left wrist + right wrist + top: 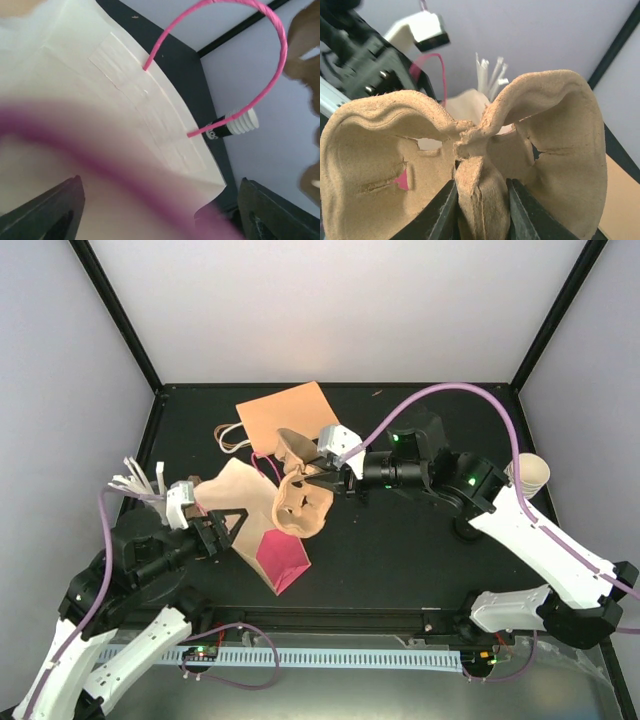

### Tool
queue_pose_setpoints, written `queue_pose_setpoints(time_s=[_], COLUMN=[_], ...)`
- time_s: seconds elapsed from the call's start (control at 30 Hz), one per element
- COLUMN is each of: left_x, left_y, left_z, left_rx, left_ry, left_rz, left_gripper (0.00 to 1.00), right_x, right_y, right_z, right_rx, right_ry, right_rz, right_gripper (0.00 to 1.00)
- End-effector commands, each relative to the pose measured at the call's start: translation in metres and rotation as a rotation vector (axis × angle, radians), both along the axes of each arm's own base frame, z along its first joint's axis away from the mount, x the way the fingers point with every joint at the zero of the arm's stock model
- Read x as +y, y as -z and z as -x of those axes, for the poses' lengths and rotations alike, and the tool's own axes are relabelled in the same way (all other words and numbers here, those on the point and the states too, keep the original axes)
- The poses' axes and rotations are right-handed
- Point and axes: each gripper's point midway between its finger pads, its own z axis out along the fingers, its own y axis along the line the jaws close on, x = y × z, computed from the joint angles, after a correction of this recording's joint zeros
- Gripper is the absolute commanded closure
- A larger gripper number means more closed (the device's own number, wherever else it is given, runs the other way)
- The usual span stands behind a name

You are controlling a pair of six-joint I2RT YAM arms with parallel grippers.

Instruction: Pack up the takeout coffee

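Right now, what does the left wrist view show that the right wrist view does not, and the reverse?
Only left wrist: the takeout coffee cup. Only right wrist: the bundle of white sticks, and the right gripper shut on the pulp carrier. Both: that carrier, the cream paper bag and its pink handle.

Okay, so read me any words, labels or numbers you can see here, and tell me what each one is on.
Nothing here can be read.
Takeout coffee cup: small white print on its dark lower part, too blurred to read.
Paper bag with the pink handle: no print showing.
Pulp carrier: no print showing.
Flat brown bag: no print showing.
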Motion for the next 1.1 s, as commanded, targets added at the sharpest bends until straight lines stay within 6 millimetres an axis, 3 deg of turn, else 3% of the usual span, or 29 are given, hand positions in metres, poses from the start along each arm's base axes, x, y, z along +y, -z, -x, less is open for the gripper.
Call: queue_pose_setpoints(time_s=[0.0,0.17,0.37,0.53,0.63,0.8,0.93,1.07], left_x=[0.002,0.011,0.025,0.039,0.050,0.085,0.078,0.053], left_y=[-0.019,-0.026,0.001,0.032,0.052,0.071,0.100,0.132], left_z=[0.016,0.037,0.049,0.049,0.051,0.061,0.058,0.043], left_rx=[-0.021,0.028,0.152,0.219,0.295,0.352,0.426,0.486], left_ry=[0.031,0.043,0.003,-0.094,-0.173,-0.344,-0.345,-0.295], left_rz=[0.044,0.060,-0.024,-0.037,-0.035,-0.084,-0.101,-0.073], left_gripper=[0.08,0.05,0.01,0.02,0.20,0.66,0.97,0.98], right_x=[-0.011,-0.018,-0.022,-0.028,-0.034,-0.043,-0.046,-0.047], right_y=[0.012,0.018,0.021,0.022,0.022,0.023,0.022,0.024], right_z=[-0.018,-0.020,-0.020,-0.021,-0.020,-0.019,-0.017,-0.016], right_rx=[-0.040,-0.064,-0.078,-0.085,-0.094,-0.111,-0.117,-0.114], right_ry=[0.113,0.143,0.156,0.178,0.192,0.212,0.215,0.214], right_rz=[0.046,0.050,0.041,0.046,0.057,0.060,0.055,0.053], right_gripper=[0.73,0.73,0.74,0.74,0.74,0.74,0.74,0.74])
